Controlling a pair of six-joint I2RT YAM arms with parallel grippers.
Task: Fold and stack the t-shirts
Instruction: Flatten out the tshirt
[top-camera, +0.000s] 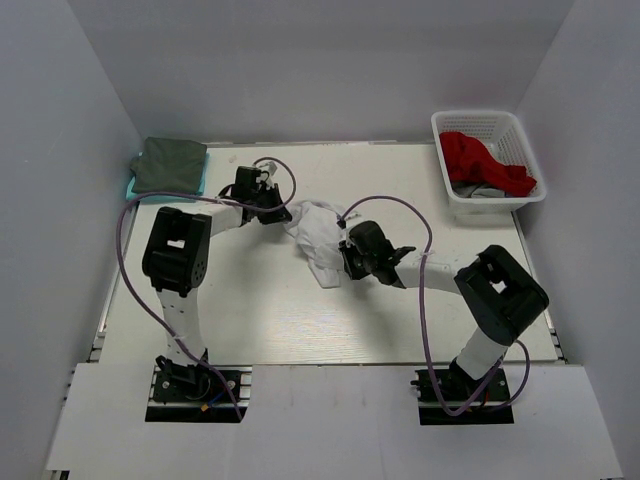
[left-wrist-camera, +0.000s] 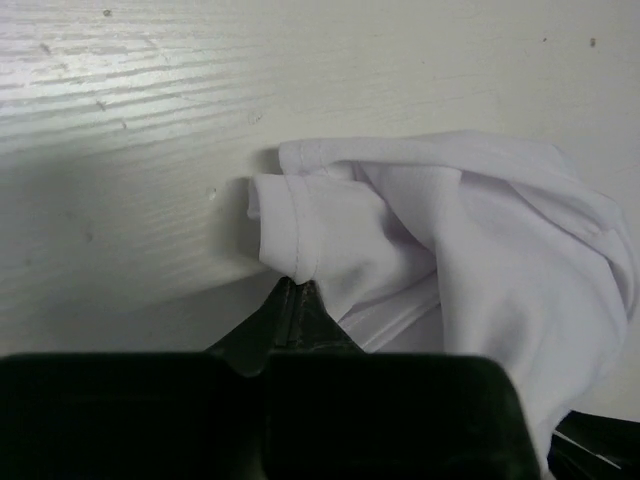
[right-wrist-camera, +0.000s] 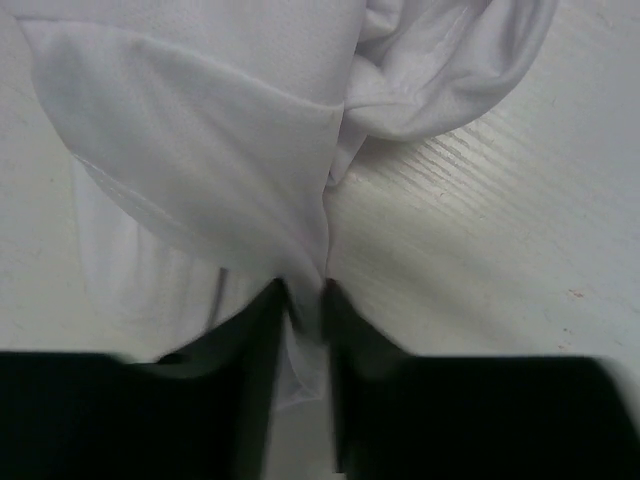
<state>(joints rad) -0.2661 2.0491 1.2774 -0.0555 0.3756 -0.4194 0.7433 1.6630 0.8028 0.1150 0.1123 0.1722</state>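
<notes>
The table (top-camera: 270, 320) is a flat white rectangular surface with a fine lined grain, visible close up in the left wrist view (left-wrist-camera: 150, 150) and the right wrist view (right-wrist-camera: 500, 250). A few small dark specks (left-wrist-camera: 106, 13) mark it. A white plastic lattice basket (top-camera: 497, 208) stands at the far right corner, near the right wall (top-camera: 600, 180). Plain pale walls also enclose the back (top-camera: 320, 70) and the left side (top-camera: 50, 200). A white panel (top-camera: 330, 420) lies along the near edge.
</notes>
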